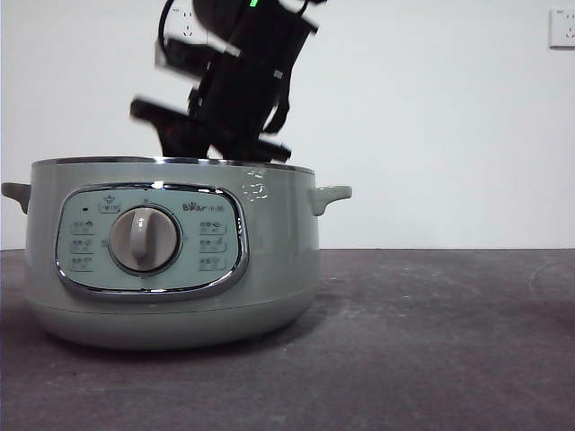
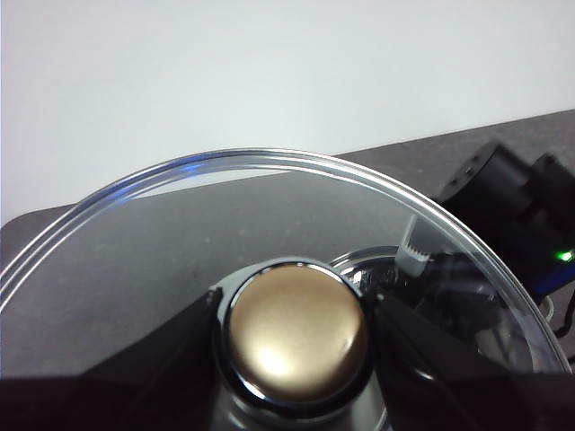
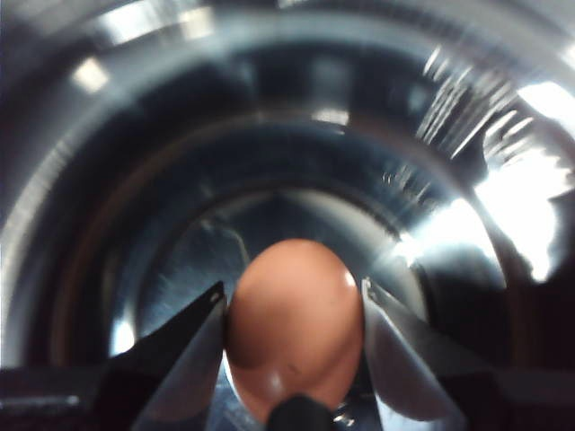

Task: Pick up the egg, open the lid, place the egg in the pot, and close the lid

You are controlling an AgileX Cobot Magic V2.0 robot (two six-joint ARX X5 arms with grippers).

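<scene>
The egg point(image 3: 295, 323) is pinched by the right hand point(image 3: 293, 314) inside the pot point(image 1: 171, 269); the lid point(image 2: 269, 233) (by its knob point(image 2: 296, 337)) is gripped by the left hand point(image 2: 292, 310).

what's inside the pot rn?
The right tool reaches into the pot, gripping the egg over its shiny inner wall. The egg hides part of the floor below. The front view shows only the outside.

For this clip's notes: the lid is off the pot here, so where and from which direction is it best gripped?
By its knob, approached from straight above along the lid's axis. The knob is the only raised, narrow part; the glass lid is wide, thin-edged and smooth. The left gripper does this now, one jaw on either side of the knob.
</scene>
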